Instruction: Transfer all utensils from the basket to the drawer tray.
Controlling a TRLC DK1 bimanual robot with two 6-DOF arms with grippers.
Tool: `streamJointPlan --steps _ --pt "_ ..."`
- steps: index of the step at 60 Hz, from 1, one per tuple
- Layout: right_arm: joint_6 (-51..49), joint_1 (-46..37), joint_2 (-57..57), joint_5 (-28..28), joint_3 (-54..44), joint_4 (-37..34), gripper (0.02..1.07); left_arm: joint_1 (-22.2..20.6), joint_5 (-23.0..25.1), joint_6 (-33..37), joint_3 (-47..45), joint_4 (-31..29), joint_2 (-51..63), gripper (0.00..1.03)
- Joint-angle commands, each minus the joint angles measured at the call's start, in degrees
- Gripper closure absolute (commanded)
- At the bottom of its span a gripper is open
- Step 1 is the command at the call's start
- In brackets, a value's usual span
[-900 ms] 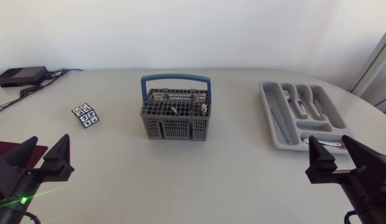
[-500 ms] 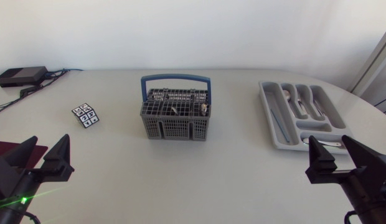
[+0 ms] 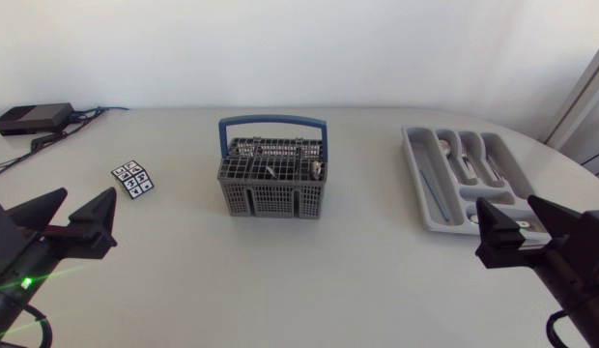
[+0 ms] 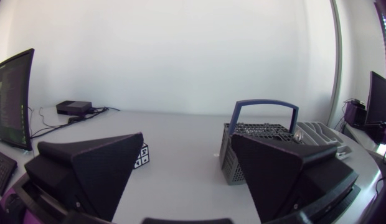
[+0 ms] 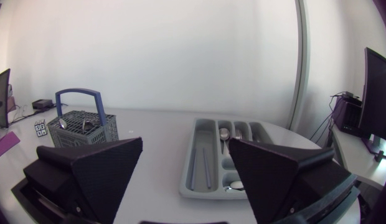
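Observation:
The grey wire basket [image 3: 272, 184] with a blue handle stands at the table's middle; a few utensil ends [image 3: 318, 170] show in its right part. At the right lies the grey drawer tray [image 3: 421, 184], with spoons and forks [image 3: 466, 157] in its compartments. My left gripper [image 3: 75, 215] is open and empty near the front left, well short of the basket [image 4: 227, 163]. Open and empty too, my right gripper [image 3: 533, 230] sits at the front right, just before the tray's near end. In the right wrist view the tray [image 5: 199, 163] lies ahead of the gripper [image 5: 184, 168], with the basket [image 5: 84, 127] further off.
A small cube with black-and-white markers [image 3: 133, 179] sits left of the basket. A black box [image 3: 33, 118] with cables is at the far left corner. Bare table stretches between the basket and the tray.
Both grippers have shifted a little toward the far side of the table, the left one more. Basket and tray are where they were.

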Motion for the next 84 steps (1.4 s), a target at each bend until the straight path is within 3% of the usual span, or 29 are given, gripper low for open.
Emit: streamJointPlan --steps 1,12,26,36,42,47,52,59,76,84 --pt "-0.52 3.30 5.27 2.13 2.65 2.45 0.07 -1.67 -0.45 -1.94 3.86 1.25 6.38 0.04" --pt "0.36 9.19 19.69 4.85 8.80 4.21 0.07 -4.66 -0.54 -2.64 10.01 0.90 19.39 0.04" --pt "4.93 15.26 34.19 6.17 16.45 3.25 0.07 -10.20 -4.32 -2.38 17.83 -5.60 29.24 0.06" --pt "5.19 20.00 42.80 7.67 25.77 -6.25 0.07 -12.40 -4.94 -1.32 26.27 -16.32 37.15 0.06" --pt "5.02 22.46 48.60 7.40 31.22 -11.34 0.07 -14.95 -4.50 5.00 30.31 -21.07 42.42 0.06" --pt "4.84 22.81 52.03 3.36 34.82 -13.81 0.07 -16.53 -4.32 5.71 31.46 -21.86 44.35 0.06" --pt "4.67 22.38 55.28 -4.38 37.72 -15.65 0.07 -19.08 -2.39 5.80 32.34 -22.39 45.85 0.06" --pt "4.67 19.74 60.47 -15.45 41.24 -17.14 0.07 -19.16 1.65 5.80 33.65 -22.39 47.34 0.06" --pt "4.75 20.35 70.58 -16.59 48.27 -17.14 0.14 -19.16 6.05 7.11 35.41 -18.43 51.82 0.06" --pt "5.46 21.58 74.44 -16.59 50.99 -15.74 0.27 -19.25 6.66 7.20 35.85 -15.01 54.11 0.06"
